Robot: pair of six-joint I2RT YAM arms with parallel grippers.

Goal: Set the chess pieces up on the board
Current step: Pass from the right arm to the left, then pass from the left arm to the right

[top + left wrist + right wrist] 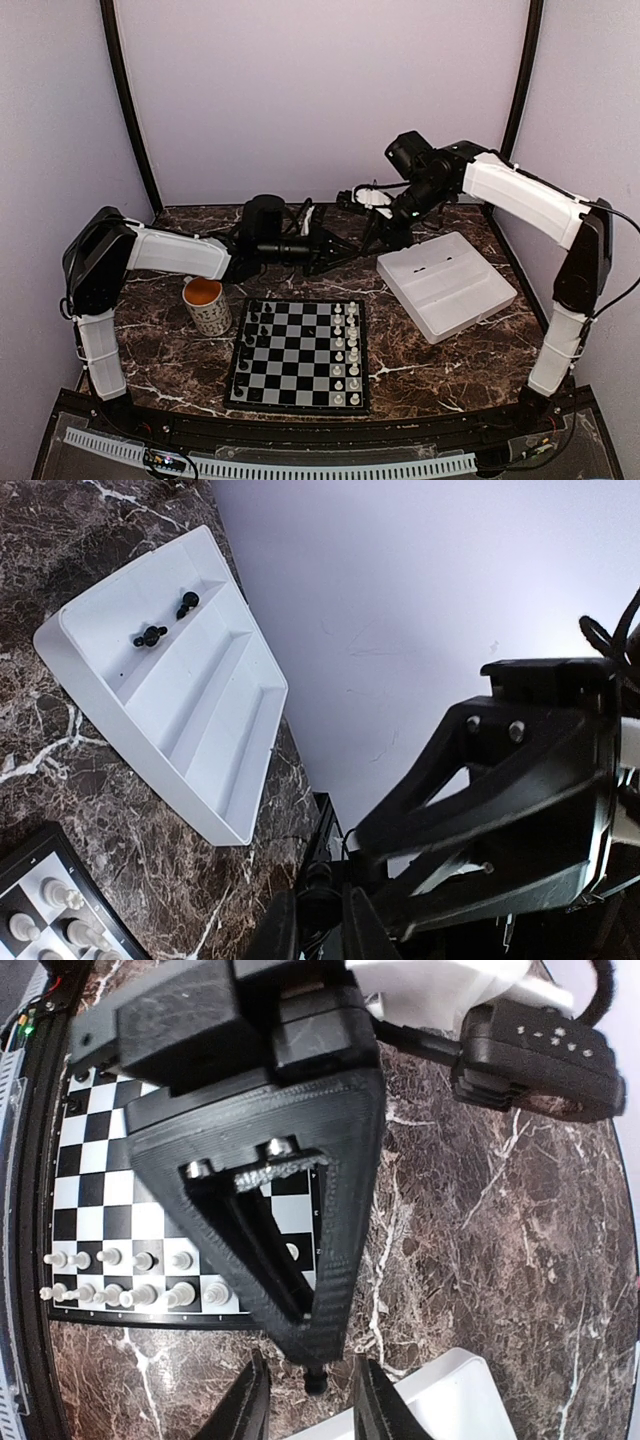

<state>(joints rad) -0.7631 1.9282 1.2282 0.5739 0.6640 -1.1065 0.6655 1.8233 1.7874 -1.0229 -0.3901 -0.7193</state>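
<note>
Chess piece [315, 1381] sits between parted jaws of right gripper [310, 1362].

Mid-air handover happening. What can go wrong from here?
1. The chess piece sits at the very tip of the left tool, with the right tool open around it; a weak pinch could drop it onto the table.
2. A drop near the board may topple the white pieces standing there.
3. The filled mug stands beside the board near the left arm; a sweep might tip it.

Mug [207, 303] w/ orange fill left, white tray [447, 287] rt, on marble table [480, 360].
</note>
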